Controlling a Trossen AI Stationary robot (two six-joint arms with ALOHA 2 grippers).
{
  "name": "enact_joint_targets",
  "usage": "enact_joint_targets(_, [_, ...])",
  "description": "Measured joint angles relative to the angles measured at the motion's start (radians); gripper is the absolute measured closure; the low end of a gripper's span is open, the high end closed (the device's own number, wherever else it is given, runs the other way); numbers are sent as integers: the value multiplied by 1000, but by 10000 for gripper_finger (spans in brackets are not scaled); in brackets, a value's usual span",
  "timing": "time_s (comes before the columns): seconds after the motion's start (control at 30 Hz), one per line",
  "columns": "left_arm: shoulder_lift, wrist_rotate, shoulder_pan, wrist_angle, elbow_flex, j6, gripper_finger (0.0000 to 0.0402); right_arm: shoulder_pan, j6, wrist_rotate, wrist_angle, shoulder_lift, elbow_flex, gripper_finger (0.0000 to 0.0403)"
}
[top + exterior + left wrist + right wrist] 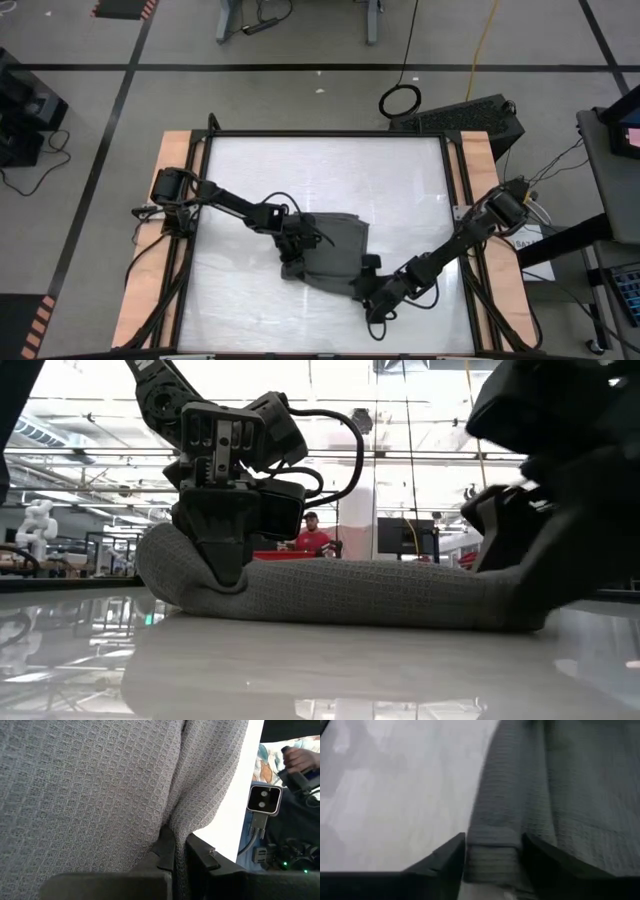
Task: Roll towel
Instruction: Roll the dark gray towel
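The dark grey towel (335, 250) lies partly folded over itself in the middle of the white table (400, 170). In the low view it shows as a long thick band (370, 595) resting on the table. My left gripper (293, 243) is at the towel's left end and shut on it. My right gripper (368, 278) is at the towel's near right corner, with a folded edge between its fingers. My left gripper pinches a raised fold of the towel (173, 822) between its two fingers, at the towel's left end (225, 582). The fingers come from above, pointing down. The cloth there bulges up around the fingertips, and the rest lies on the table. My right gripper is closing on the towel's folded-over edge (492, 851) between its two fingers, several layers thick, at the near right corner. The fingers come low, slanting from the table's near right side. That end (505, 595) is raised a little, and the rest lies on the table.
Bare white table lies on all sides of the towel, inside a black frame (320, 133) with wooden side strips (150, 250). A person in red (312, 538) sits far off in the room behind.
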Motion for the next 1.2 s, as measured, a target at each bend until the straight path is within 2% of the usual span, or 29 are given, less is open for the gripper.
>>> enact_joint_targets(0.17, [0,28,0,-6,0,35,381,-21,93,-8,-4,-4,0,310])
enact_joint_targets(0.23, [0,42,-1,-6,0,64,381,-26,119,-42,-5,-16,0,360])
enact_joint_targets(0.3, [-9,58,-7,-6,1,106,381,-33,153,-90,-4,-28,0,387])
enact_joint_targets(0.5, [-47,50,-25,-19,-3,234,358,-70,325,-238,2,-49,0,380])
enact_joint_targets(0.7, [-106,53,-49,-67,-4,321,296,-101,484,-348,-5,-49,-1,394])
enact_joint_targets(0.87, [-145,40,-68,-133,-3,368,247,-119,587,-381,11,-49,-1,391])
enact_joint_targets(1.0, [-200,-32,-97,-207,-3,433,234,-127,642,-380,46,-49,-2,390])
enact_joint_targets(1.2, [-322,-184,-218,-220,0,595,233,-148,696,-433,54,-49,-2,390])
